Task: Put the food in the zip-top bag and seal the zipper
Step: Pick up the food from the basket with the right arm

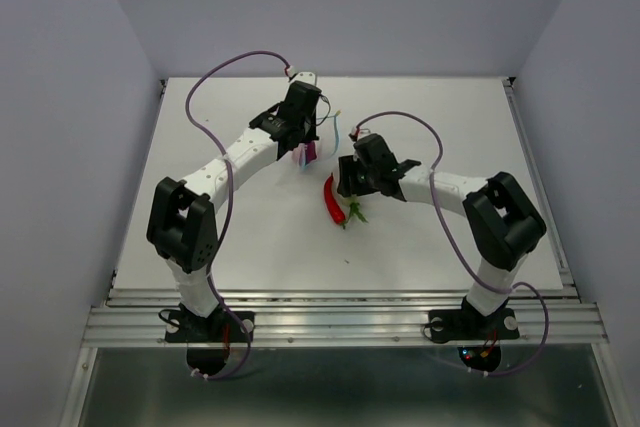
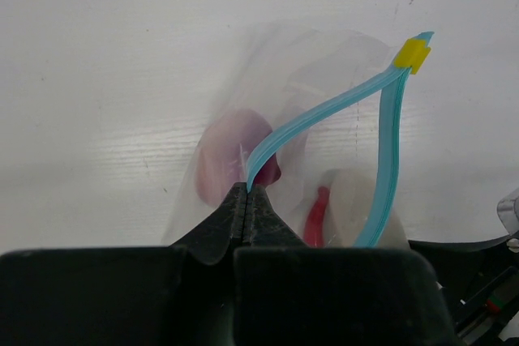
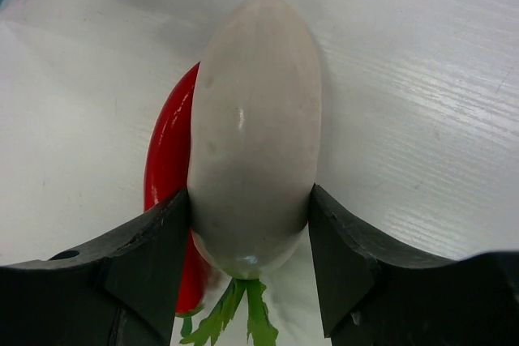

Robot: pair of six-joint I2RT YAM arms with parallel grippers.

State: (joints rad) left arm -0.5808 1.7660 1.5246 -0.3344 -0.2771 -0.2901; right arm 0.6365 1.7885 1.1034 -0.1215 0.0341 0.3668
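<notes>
Beside red chili [image 3: 166, 160], white vegetable [image 3: 255, 119] in right pincer [image 3: 250, 200]; left pincer [image 2: 246, 192] tight on zipper [image 2: 324, 107].

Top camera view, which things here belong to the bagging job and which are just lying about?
Job: clear bag, blue zipper, purple ball seen through the bag, white vegetable, red chili.
Just there: purple cables on the arms, metal rail at the near edge.

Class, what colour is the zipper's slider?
The slider is yellow; left wrist view.
</notes>
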